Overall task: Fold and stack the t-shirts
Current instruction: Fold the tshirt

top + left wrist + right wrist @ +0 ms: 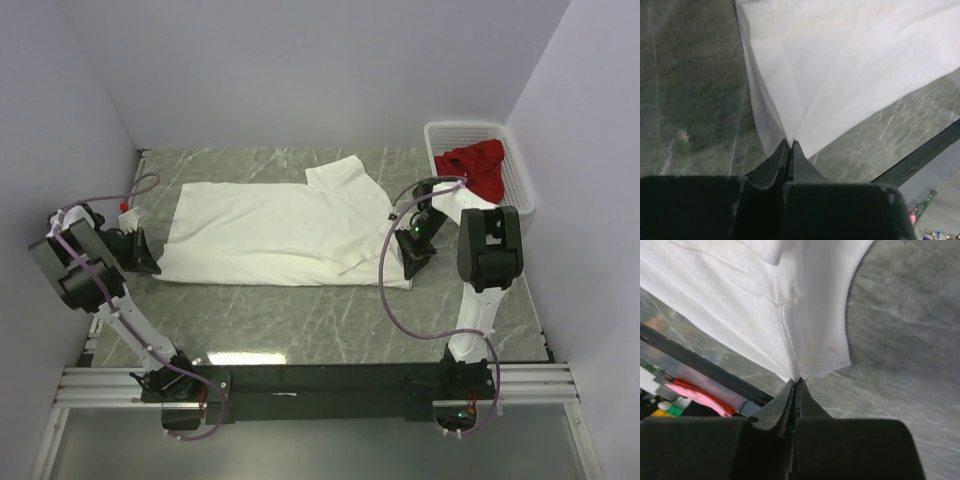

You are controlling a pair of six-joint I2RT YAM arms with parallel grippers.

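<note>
The white t-shirt [270, 225] lies spread sideways across the middle of the table, with one sleeve pointing to the far side. My left gripper [152, 262] is shut on its near-left hem corner; in the left wrist view the cloth [840, 70] fans out from the closed tips [790, 144]. My right gripper [408, 262] is shut on its near-right edge by the neck; in the right wrist view the seamed cloth [790, 305] rises from the closed tips [796, 381]. The deep red t-shirt [476, 166] lies crumpled in the basket.
The white slotted plastic basket [512, 150] stands at the far right against the wall. Grey walls close in the table on the left, back and right. A dark rail [320, 380] runs along the near edge by the arm bases.
</note>
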